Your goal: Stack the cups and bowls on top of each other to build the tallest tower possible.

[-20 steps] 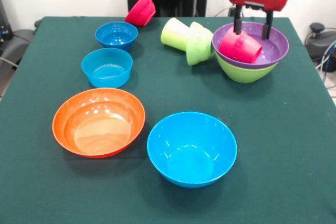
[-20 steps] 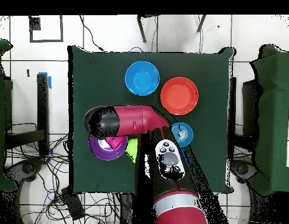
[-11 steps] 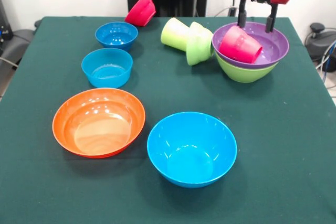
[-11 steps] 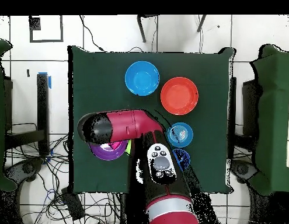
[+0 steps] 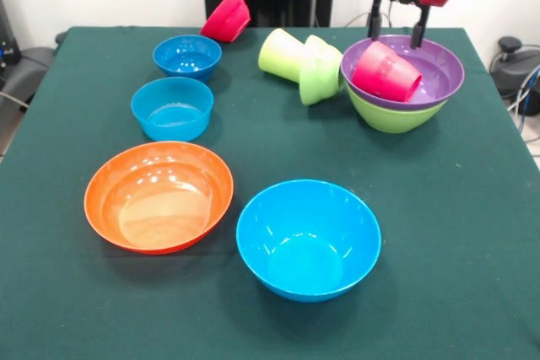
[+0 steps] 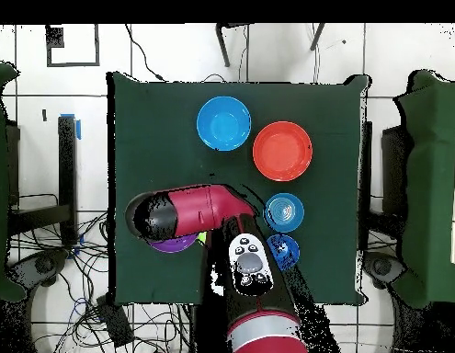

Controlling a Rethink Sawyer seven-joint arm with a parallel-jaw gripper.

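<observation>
The tower point(image 5: 403, 90) stands at the right far part of the green-clothed table point(image 5: 472, 233) in the front view: a large glossy lime-green plastic bowl point(image 5: 390, 115) at the base, a wide purple plastic bowl point(image 5: 434, 73) nested in it, and a red tapered plastic cup point(image 5: 386, 73) lying tilted on its side inside the purple bowl, base toward the camera. The red and black gripper point(image 5: 396, 35) hangs above the cup with its two dark fingers point(image 5: 417, 29) spread apart and empty.

Just left of the tower, a lime-green plastic cup point(image 5: 284, 55) lies on its side pushed into another lime-green cup point(image 5: 321, 69). A small pink-red bowl point(image 5: 226, 16) sits tipped at the table's far edge. A small dark blue bowl point(image 5: 187, 56) and a small light blue bowl point(image 5: 172, 107) stand in a line, then a large orange bowl point(image 5: 159, 196) and a large light blue bowl point(image 5: 308, 238) nearest the camera.

In the overhead view the arm point(image 6: 189, 210) covers most of the tower.
</observation>
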